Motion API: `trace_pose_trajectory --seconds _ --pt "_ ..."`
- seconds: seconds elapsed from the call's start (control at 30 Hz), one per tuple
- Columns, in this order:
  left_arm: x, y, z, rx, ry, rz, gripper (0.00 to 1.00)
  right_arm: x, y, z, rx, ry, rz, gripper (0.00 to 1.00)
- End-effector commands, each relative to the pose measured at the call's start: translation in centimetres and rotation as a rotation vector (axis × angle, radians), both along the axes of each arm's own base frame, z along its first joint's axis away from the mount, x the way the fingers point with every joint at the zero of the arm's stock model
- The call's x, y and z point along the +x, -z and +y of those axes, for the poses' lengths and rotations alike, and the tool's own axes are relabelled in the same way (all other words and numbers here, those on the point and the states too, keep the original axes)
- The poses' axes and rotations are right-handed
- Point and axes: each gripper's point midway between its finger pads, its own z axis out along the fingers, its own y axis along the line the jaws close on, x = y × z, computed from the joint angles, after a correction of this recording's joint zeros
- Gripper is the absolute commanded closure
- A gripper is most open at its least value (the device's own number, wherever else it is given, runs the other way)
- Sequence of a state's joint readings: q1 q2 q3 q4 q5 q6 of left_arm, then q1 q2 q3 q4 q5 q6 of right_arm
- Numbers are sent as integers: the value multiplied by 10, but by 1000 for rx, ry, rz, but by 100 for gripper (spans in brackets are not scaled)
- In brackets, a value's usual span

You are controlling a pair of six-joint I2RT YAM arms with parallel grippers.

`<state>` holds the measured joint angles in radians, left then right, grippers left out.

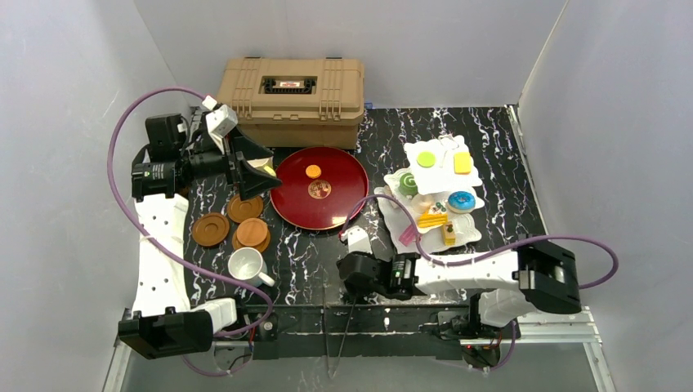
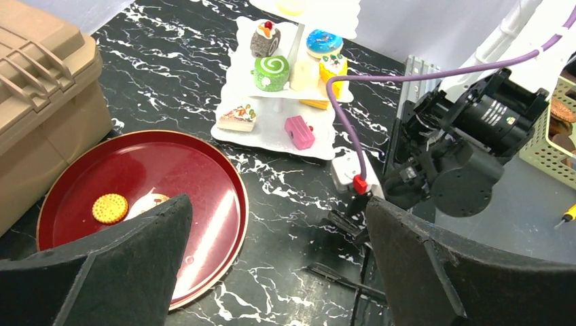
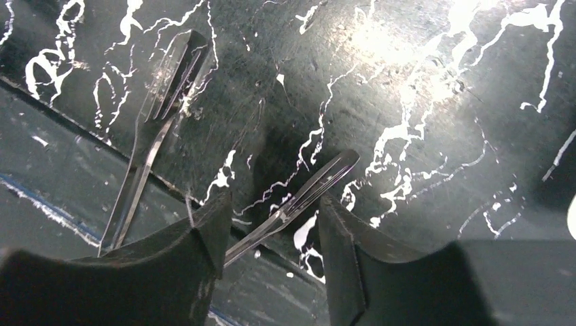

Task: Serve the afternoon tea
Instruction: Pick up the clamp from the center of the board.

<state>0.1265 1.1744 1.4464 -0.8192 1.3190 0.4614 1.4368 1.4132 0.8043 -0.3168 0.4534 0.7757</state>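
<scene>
1. The black marbled counter (image 1: pixel 490 139) carries everything. Both arms are bolted at its near edge.
2. A tan case (image 1: pixel 290 102) stands shut at the far edge, just behind the tray.
3. The round dark-red tray (image 1: pixel 294 208) lies mid-counter, between the saucers and the stand.
4. The white three-tier stand (image 2: pixel 272 136) sits on the right of the counter, near the tray but apart from it.
5. The left tool (image 2: pixel 277 204) hangs at the tray's left edge, above the saucers. Its fingers are spread wide, and the wrist view shows nothing between them. From above, a pale-yellow shape (image 1: pixel 263 169) shows at its tip, too hidden to name.
6. The right tool (image 3: pixel 272 210) points down at the near edge. Its fingers are parted narrowly on either side of a fork's handle and are not closed on it.
7. The white mug (image 1: pixel 245 265) stands upright near the left arm, in front of the saucers.
8. The brown saucers (image 1: pixel 211 229) lie left of the tray, some of them stacked.
9. The toy cakes sit on the stand's tiers: a green swirl roll (image 2: pixel 270 71), a blue doughnut (image 2: pixel 323 42), a sliced cake (image 2: pixel 238 117) and a pink piece (image 2: pixel 299 131).
10. Two forks lie at the near edge: one fork (image 3: pixel 312 187) between the right fingers and a second fork (image 3: pixel 159 115) just beside it.
11. An orange biscuit (image 2: pixel 109 208) lies on the tray.
</scene>
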Motion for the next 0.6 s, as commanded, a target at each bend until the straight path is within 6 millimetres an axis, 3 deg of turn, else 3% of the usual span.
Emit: trace_pose_trajectory --seconds 0.0,0.13,0.23,0.4,0.57 --pt "-7 -3 -1 -3 9 -15 2 1 9 17 23 -45 40 46" --pt "-11 -6 -3 -19 28 -15 2 4 24 17 -32 -61 47 52" --pt "-14 -4 -3 -16 25 -21 2 11 22 26 -61 -104 25 62" --pt "-18 2 -2 6 26 -58 2 35 -2 43 -53 -158 -75 97" --pt "-16 8 -3 -6 41 -35 2 66 -38 65 50 -232 -154 99"
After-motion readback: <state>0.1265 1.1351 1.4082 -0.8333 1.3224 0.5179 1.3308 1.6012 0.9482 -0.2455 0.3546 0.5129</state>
